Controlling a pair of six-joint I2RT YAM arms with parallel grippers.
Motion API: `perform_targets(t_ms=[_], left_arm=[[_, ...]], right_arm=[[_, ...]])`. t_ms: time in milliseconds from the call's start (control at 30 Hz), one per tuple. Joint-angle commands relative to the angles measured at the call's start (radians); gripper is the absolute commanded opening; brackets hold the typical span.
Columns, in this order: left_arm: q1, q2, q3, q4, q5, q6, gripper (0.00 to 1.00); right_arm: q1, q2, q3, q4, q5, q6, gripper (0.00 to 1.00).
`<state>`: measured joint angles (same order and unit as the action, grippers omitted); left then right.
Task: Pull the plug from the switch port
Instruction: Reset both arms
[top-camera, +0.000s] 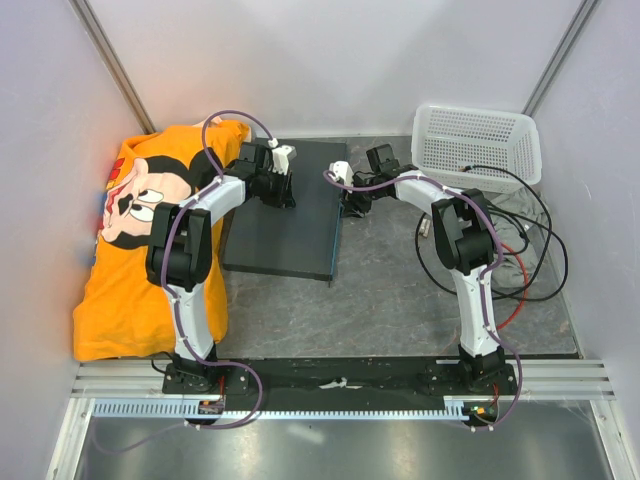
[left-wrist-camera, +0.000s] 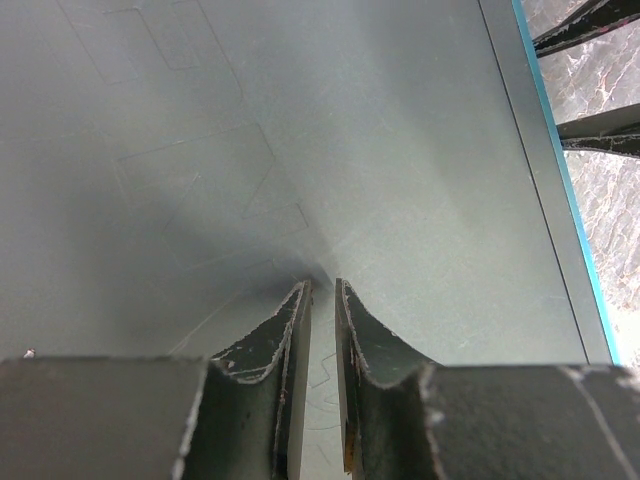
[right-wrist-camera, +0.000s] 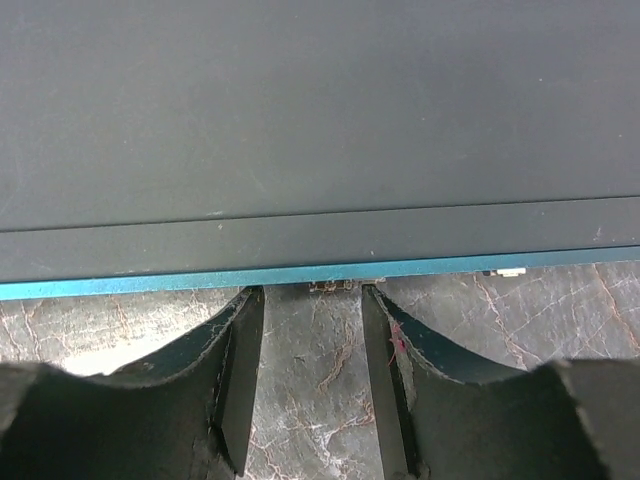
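Observation:
The switch (top-camera: 285, 210) lies flat in the middle of the table, dark top up, its teal front edge (right-wrist-camera: 200, 284) facing right. My left gripper (top-camera: 278, 190) is shut and empty, its tips resting on the switch's top (left-wrist-camera: 350, 150) in the left wrist view (left-wrist-camera: 322, 290). My right gripper (top-camera: 352, 200) is open at the teal edge (right-wrist-camera: 312, 295), one finger on each side of a small plug end (right-wrist-camera: 335, 287) that just shows under the edge. No cable shows on that plug end. The right fingers (left-wrist-camera: 610, 125) also show in the left wrist view.
A white mesh basket (top-camera: 478, 145) stands at the back right. Black cables (top-camera: 520, 250) and a red one (top-camera: 510, 310) loop on the marble table (top-camera: 380, 300) to the right. An orange printed shirt (top-camera: 140, 230) lies on the left.

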<state>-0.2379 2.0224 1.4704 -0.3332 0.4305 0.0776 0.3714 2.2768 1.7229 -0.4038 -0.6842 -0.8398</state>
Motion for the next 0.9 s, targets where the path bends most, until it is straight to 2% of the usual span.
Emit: perform_targets(t_ms=[0,400,700,867], left_arm=[[0.009,0.015,-0.019,0.005,0.001,-0.022,0.24],[0.006,0.022,-0.005,0.008,0.005,-0.029,0.24],[0.005,0.036,0.011,0.006,0.01,-0.029,0.24],[0.005,0.042,0.013,0.006,0.014,-0.032,0.24]], right_arm=[[0.021,-0.023,0.043,0.097,-0.009,0.015,0.52],[0.026,-0.048,0.03,0.128,0.064,-0.039,0.52],[0.04,-0.065,0.023,0.183,0.057,-0.048,0.62],[0.041,-0.051,0.04,0.18,0.037,-0.067,0.61]])
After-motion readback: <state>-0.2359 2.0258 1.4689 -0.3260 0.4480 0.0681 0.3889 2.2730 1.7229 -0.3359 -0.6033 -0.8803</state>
